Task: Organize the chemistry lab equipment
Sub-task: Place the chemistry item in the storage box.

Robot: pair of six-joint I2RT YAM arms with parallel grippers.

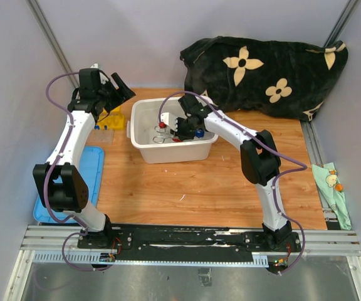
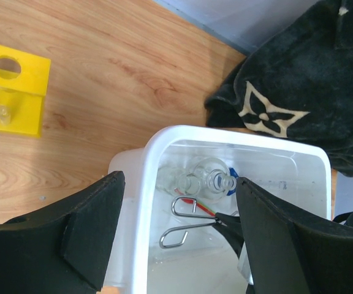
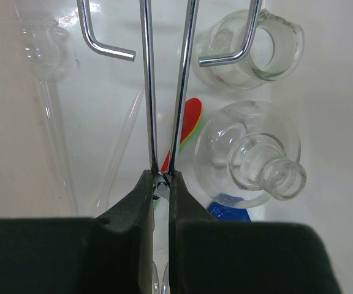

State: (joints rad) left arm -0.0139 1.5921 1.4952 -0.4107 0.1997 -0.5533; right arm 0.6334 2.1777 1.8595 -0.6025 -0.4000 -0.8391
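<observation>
Right wrist view: right gripper [image 3: 160, 184] covers one end of metal tweezers [image 3: 147, 92].

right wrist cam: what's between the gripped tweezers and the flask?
The thin red-orange tool lies there, its end right beside the tweezers, with the flask on its other side. It shows in the right wrist view.

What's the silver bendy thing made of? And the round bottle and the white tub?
The silver tongs look like bare metal wire: thin, grey, with mirror-bright glints. The round bottle looks like clear glass: see-through, thick-rimmed, sharp highlights, though it might be plastic. The white tub looks like smooth, slightly glossy plastic with rounded moulded edges.
</observation>
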